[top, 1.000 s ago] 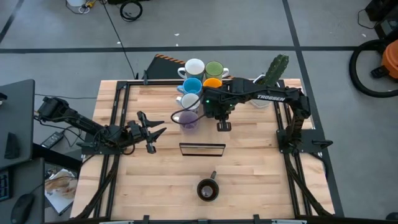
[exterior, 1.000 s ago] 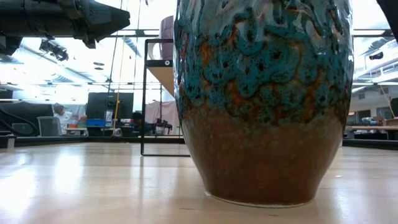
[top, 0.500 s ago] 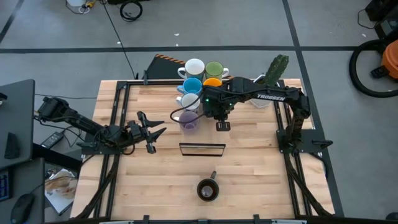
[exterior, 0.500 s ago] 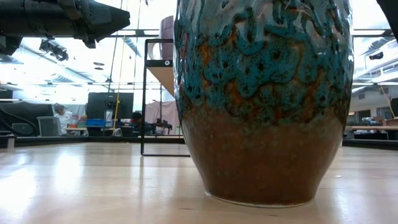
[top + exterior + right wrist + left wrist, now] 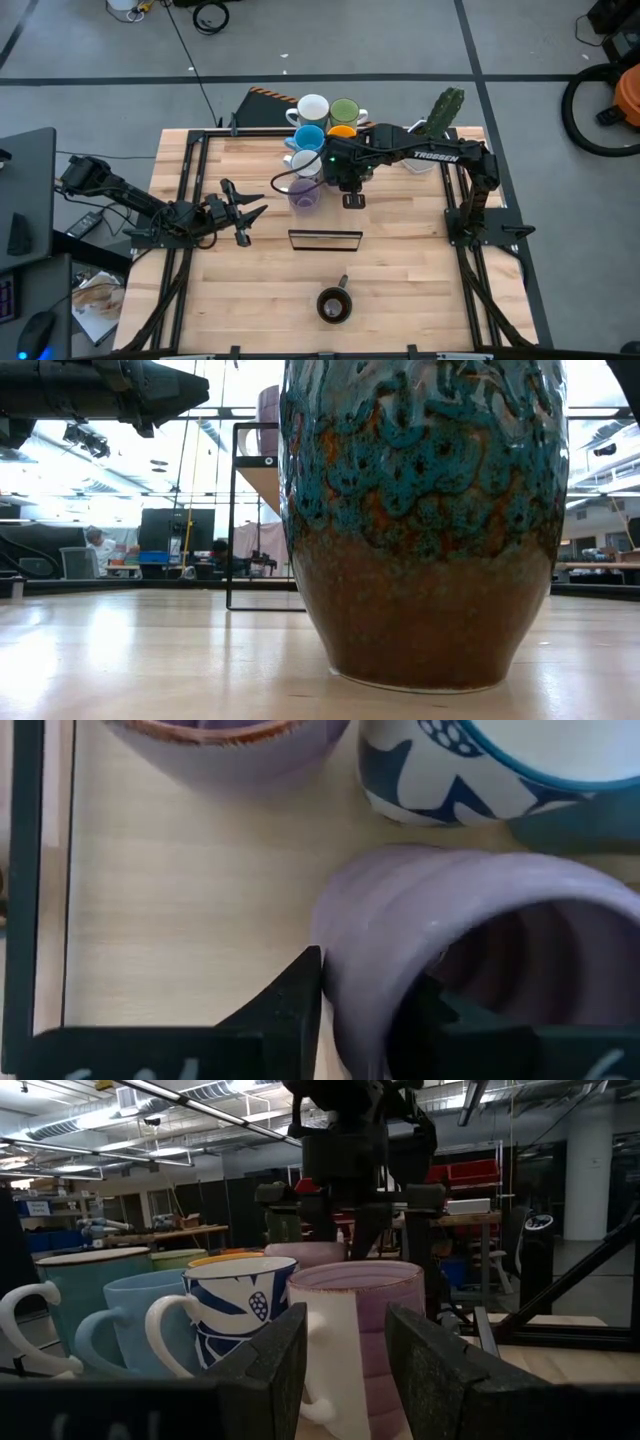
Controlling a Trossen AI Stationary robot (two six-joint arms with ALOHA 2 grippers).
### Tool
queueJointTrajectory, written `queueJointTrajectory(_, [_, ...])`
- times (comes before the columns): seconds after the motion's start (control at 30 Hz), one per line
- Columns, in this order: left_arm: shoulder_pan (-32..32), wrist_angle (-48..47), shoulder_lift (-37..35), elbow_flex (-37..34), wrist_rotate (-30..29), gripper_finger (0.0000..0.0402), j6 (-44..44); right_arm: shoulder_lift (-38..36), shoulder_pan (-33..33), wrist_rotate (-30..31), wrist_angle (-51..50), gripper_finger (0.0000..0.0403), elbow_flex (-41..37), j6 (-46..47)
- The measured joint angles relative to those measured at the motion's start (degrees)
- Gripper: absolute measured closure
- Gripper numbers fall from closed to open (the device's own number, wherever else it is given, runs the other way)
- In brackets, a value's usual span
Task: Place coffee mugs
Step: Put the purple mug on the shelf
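Observation:
At the table's far middle stand a white mug [image 5: 313,106], a green one [image 5: 345,110], a blue one [image 5: 309,137], an orange one [image 5: 341,132], a blue-patterned white one [image 5: 303,162] and a lavender one [image 5: 303,193]. My right gripper [image 5: 347,182] hangs beside them, opening around the wall of a second, ribbed lavender mug [image 5: 450,950] that it hides from above. The dark brown mug [image 5: 334,304] stands near the near edge and fills the low view [image 5: 420,520]. My left gripper [image 5: 245,212] waits open at the table's left, pointing at the mugs [image 5: 345,1370]. My right gripper is opening to let go of the ribbed lavender mug's wall at the rim [image 5: 360,1005]. One finger [image 5: 295,1000] is outside the mug and the other [image 5: 445,1020] is inside it. The fingers come from above, pointing down. Whether the mug's base is on the table cannot be told.
A black wire frame [image 5: 325,239] stands upright in the table's middle, between the mug group and the brown mug. A hexagonal white pot with a cactus [image 5: 440,118] sits at the far right. Bare wood lies to the left and right of the frame.
My right gripper, with the lavender mug, has drifted slightly toward the table's left and far edge, closer to the standing lavender mug. The left arm and the other mugs have kept still.

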Motion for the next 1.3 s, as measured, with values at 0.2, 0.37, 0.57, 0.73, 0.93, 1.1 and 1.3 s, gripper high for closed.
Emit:
queueJointTrajectory(0.2, [0.02, -0.01, -0.02, 0.00, 0.01, 0.0260, 0.02, 0.00, 0.21, 1.68, 0.09, 0.0290, 0.00, 2.39])
queueJointTrajectory(0.37, [0.00, -0.02, -0.02, -0.02, 0.00, 0.0260, 0.17, -0.28, 0.99, 4.21, -0.48, 0.0271, 1.30, 3.89])
queueJointTrajectory(0.57, [0.02, -0.02, -0.02, 0.00, 0.02, 0.0260, 0.17, -0.40, 3.31, 9.22, -0.25, 0.0257, 5.02, 3.89])
queueJointTrajectory(0.73, [0.02, -0.02, -0.01, 0.00, 0.00, 0.0260, 0.15, -0.42, 4.31, 11.64, -0.73, 0.0254, 5.60, 3.82])
queueJointTrajectory(0.93, [0.02, -0.04, -0.02, -0.02, 0.02, 0.0260, 0.15, -0.66, 5.92, 16.11, -1.94, 0.0254, 5.60, 3.39])
queueJointTrajectory(1.1, [0.02, -0.04, -0.02, 0.00, 0.02, 0.0260, 0.13, -0.65, 6.56, 17.24, -1.61, 0.0254, 5.62, 2.16])
queueJointTrajectory(1.3, [0.01, -0.04, -0.01, 0.00, 0.02, 0.0260, -0.02, -0.02, 6.45, 18.57, -1.21, 0.0254, 5.08, 2.45])
